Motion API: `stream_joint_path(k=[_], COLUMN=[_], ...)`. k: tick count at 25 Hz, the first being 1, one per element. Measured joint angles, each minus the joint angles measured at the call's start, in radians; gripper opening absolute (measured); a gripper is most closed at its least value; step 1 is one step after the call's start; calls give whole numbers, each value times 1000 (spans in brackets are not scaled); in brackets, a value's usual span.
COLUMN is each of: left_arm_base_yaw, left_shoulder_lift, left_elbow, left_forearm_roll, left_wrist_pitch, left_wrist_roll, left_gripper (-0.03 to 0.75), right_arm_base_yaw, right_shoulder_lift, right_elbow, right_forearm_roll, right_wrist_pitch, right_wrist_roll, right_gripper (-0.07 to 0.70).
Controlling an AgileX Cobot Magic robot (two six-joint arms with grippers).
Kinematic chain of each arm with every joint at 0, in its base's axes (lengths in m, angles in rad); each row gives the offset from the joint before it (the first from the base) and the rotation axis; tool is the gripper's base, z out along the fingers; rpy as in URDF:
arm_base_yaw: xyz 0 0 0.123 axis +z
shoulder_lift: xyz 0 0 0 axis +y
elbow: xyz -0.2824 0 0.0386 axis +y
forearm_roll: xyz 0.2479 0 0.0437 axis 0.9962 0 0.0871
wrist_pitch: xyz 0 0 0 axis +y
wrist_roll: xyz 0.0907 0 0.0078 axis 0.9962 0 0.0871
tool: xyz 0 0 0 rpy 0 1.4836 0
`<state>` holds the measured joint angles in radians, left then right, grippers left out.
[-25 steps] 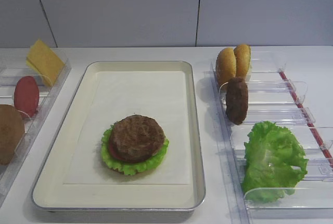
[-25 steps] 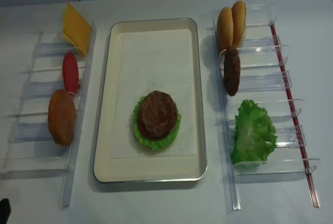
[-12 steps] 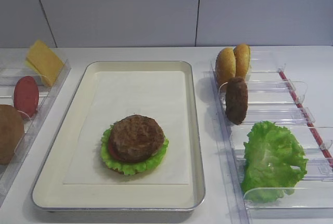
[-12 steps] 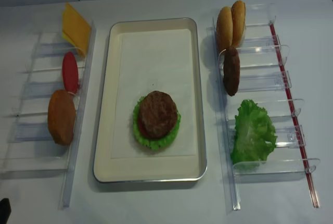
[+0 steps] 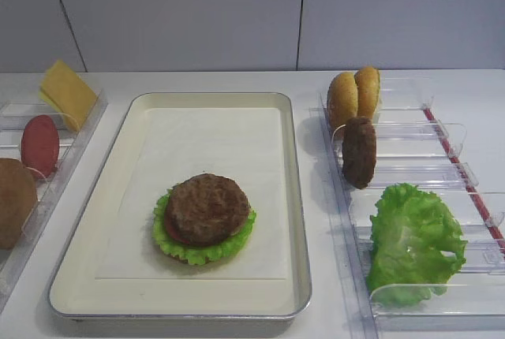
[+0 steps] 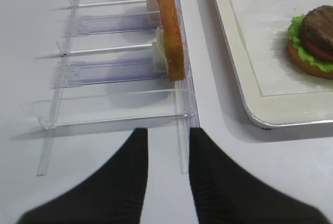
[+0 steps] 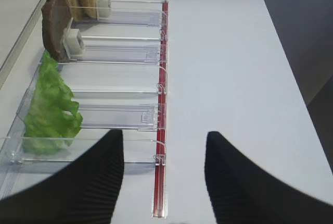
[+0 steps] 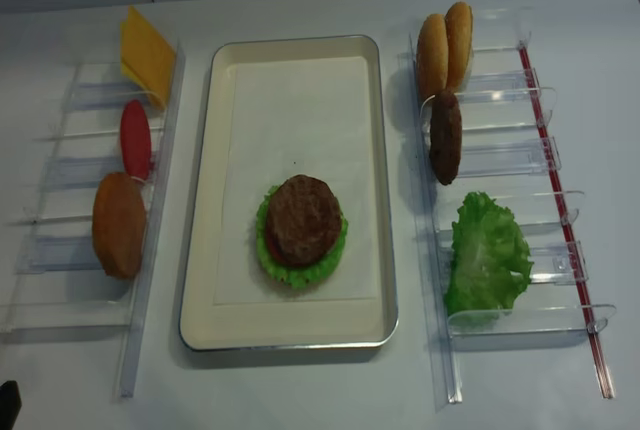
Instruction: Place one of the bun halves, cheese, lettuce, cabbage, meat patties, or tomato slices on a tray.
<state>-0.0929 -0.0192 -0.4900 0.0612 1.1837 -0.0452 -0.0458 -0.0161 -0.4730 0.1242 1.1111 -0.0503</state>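
Cream tray (image 8: 205,200) sits mid-table with a white paper liner. One stack on it, toward the near end: bun base at the bottom (visible from the left wrist view), lettuce leaf (image 8: 272,258), one tomato slice (image 6: 318,48) peeking out, one meat patty (image 8: 303,220) on top.

Right rack (image 8: 545,155), clear plastic with a red strip along the outer edge:
- 2 bun halves (image 8: 445,48) standing on edge, side by side, far slot
- 1 spare patty (image 8: 445,137) on edge, next slot
- 1 loose lettuce bunch (image 8: 487,255) in the near slots

Left rack (image 8: 60,240), clear plastic:
- 1 cheese slice (image 8: 146,53), yellow, leaning in the far slot
- 1 tomato slice in rack (image 8: 135,139), on edge
- 1 bun half in rack (image 8: 119,224), on edge, nearest filled slot

Counts overall: patties 2, tomato slices 2, lettuce 2 pieces, cheese 1, bun halves 3 in racks plus the one under the stack. No cabbage that I can tell apart from the lettuce.

Right gripper (image 7: 164,182): fingers spread wide, nothing between them, hovering short of the near end of the right rack. Left gripper (image 6: 167,179): narrow gap between the fingers, holding nothing, short of the near end of the left rack. Only a bit of the left gripper shows in the overhead views.
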Motion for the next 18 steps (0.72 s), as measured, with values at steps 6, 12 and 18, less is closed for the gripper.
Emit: stream_joint_path(k=[6, 12, 18], left_arm_base_yaw=[0, 0, 0], left_shoulder_lift=[0, 0, 0], left_elbow=[0, 0, 0], left_forearm_roll=[0, 0, 0], left_wrist_pitch=[0, 0, 0], left_wrist_roll=[0, 0, 0], left_gripper=[210, 210, 209], right_arm_base_yaw=[0, 0, 0], right_shoulder_lift=[0, 0, 0], right_elbow=[0, 0, 0], right_forearm_roll=[2, 2, 2], right_wrist_pitch=[0, 0, 0], right_wrist_roll=[-1, -1, -1], right_gripper=[383, 383, 383])
